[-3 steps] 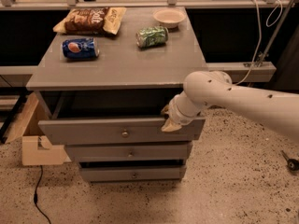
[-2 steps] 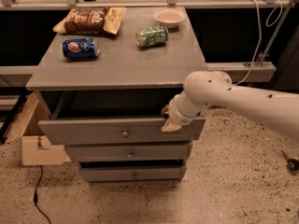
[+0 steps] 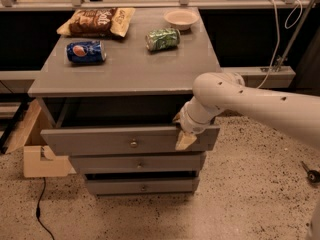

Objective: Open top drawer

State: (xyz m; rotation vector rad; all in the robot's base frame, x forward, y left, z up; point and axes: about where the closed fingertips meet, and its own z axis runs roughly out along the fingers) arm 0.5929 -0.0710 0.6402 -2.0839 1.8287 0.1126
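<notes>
Nothing shifts: the top drawer [image 3: 100, 141] stays pulled out beneath the desk's [image 3: 130, 69] front edge, gripper [image 3: 183, 135] on its rim near the front-right corner. Not clamped; opening looks nearly done.

Bench [image 3: 125, 74] carries chip bag [image 3: 95, 21], blue can [image 3: 86, 51], green can [image 3: 162, 38], bowl [image 3: 181, 18]. Gripper [image 3: 183, 133] at top drawer [image 3: 95, 142] upper edge.
</notes>
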